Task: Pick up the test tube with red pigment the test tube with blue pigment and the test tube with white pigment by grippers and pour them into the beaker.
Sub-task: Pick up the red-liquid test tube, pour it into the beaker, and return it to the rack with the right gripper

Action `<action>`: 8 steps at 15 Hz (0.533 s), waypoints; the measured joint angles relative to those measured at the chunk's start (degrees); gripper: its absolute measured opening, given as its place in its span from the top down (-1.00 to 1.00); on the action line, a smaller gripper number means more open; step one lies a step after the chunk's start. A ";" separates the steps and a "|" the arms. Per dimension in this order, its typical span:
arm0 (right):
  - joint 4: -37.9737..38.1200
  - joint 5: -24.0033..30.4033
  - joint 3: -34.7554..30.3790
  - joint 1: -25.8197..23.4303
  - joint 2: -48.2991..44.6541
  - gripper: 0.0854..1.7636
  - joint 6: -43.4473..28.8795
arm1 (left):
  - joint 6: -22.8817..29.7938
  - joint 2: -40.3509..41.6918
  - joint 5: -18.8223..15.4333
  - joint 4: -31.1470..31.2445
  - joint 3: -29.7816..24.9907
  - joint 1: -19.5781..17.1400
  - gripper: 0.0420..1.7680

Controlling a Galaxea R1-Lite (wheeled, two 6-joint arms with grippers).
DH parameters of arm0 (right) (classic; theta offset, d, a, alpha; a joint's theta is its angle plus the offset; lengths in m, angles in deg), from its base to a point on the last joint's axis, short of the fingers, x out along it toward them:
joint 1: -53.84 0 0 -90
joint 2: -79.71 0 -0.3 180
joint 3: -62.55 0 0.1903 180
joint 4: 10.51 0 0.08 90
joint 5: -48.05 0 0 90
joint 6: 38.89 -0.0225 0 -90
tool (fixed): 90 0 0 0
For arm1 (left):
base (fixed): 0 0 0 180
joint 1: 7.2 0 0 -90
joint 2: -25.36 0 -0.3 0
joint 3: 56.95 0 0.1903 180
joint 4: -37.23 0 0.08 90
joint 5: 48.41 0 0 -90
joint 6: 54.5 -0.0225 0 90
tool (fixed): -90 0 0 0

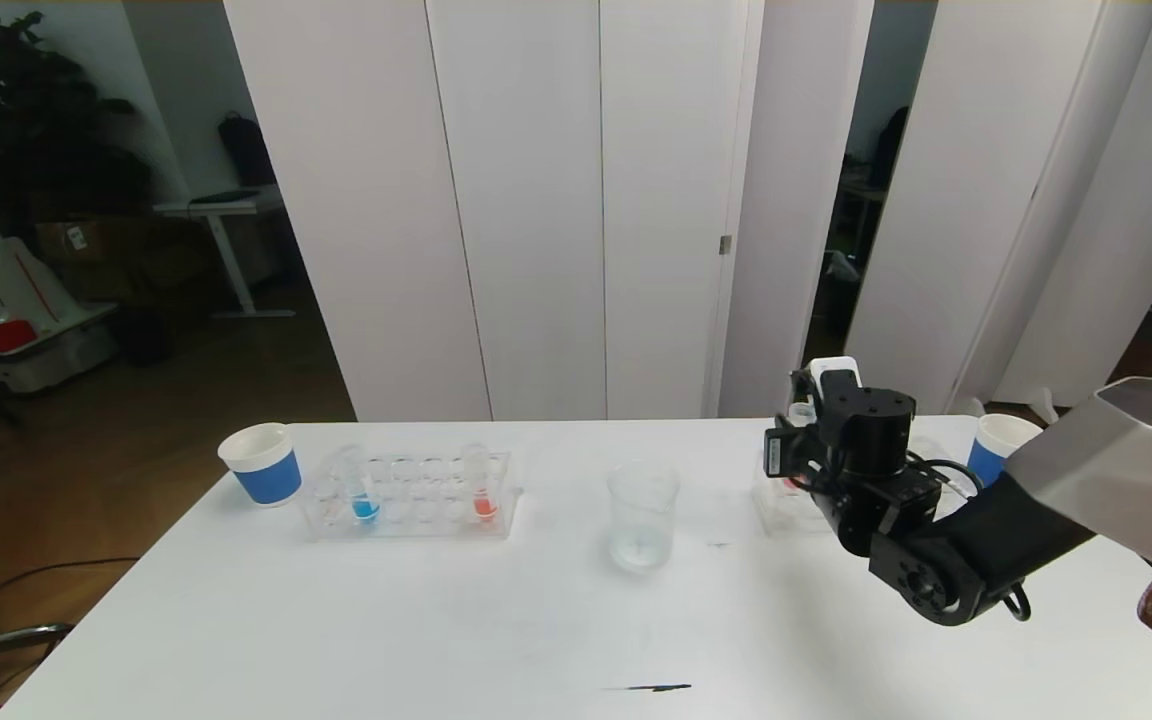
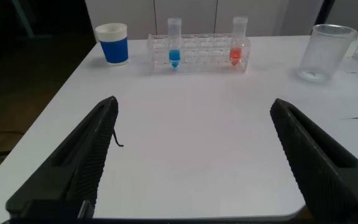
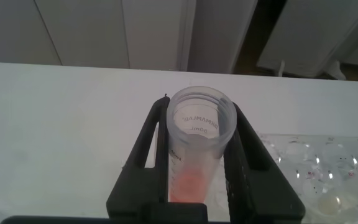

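Right gripper (image 3: 194,180) clenched on a clear test tube with red pigment (image 3: 197,143), open mouth toward the wrist camera, reddish liquid low between the dark fingers (image 3: 244,168); seen from the head, raised over the right part of the white counter (image 1: 436,620), just above a clear rack (image 1: 786,510) at the counter's right side; wells of that rack visible beside the held tube in the right wrist view, one with a pale whitish spot, too small to tell more.

Left gripper (image 2: 194,162) released, fingers (image 2: 82,165) spread wide apart, nothing between them; hovering low at the near left part of the counter, pointed toward the far edge; not seen from the head.

Beaker (image 1: 643,515) upright near the counter's middle, clear, well apart from both racks; between the left rack and the right gripper.

Left clear rack (image 1: 411,495) toward the far left of the counter; test tube with blue pigment (image 1: 360,490) upright near its left end; another tube with red-orange liquid (image 1: 481,485) upright near its right end.

Blue-and-white paper cup (image 1: 261,465) just left of that rack; second paper cup (image 1: 998,445) at the far right, partly behind the right arm.

Test tube with white pigment not made out with certainty.
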 joint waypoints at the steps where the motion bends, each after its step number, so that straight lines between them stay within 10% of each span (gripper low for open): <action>1: 2.16 -0.11 1.60 -0.20 -0.76 0.42 -0.01 | 0.02 -0.02 0.02 0.02 0.00 0.00 -0.98; 8: 22.58 0.00 20.43 -0.96 -4.97 0.42 -0.26 | 0.02 0.00 0.00 0.00 0.00 0.00 -0.98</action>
